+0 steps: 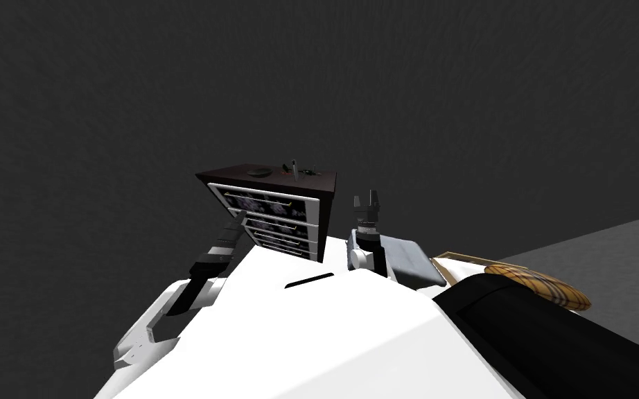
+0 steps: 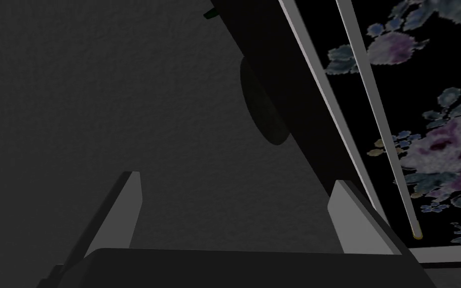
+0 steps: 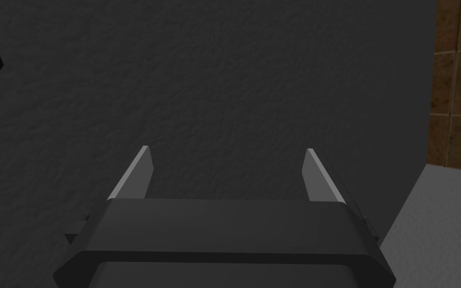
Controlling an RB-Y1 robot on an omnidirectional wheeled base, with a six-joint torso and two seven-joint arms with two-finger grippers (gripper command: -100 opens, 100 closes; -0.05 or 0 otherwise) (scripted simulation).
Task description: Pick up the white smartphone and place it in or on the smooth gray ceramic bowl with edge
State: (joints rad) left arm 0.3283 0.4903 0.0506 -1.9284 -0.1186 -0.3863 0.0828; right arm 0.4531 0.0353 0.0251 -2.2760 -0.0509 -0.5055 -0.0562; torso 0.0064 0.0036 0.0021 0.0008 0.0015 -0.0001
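Observation:
A dark dresser (image 1: pixel 269 181) with flowered drawer fronts stands ahead of me. On its top lies a low dark grey bowl (image 1: pixel 259 171), and to the right of it a small pale thing (image 1: pixel 295 167) stands upright, too small to name for sure. My left gripper (image 2: pixel 235 179) is open and empty, low by the dresser's left front corner, below the top's edge. From there the bowl (image 2: pixel 267 110) shows as a dark disc. My right gripper (image 1: pixel 366 203) hangs open and empty to the right of the dresser, facing the dark wall.
Small green and red bits lie near the pale thing on the dresser top. A pale bar handle (image 2: pixel 379 125) crosses the top drawer front. A pale piece of furniture with a plaid cushion (image 1: pixel 540 285) stands at my right. Brown tiles (image 3: pixel 457 75) show past the wall's edge.

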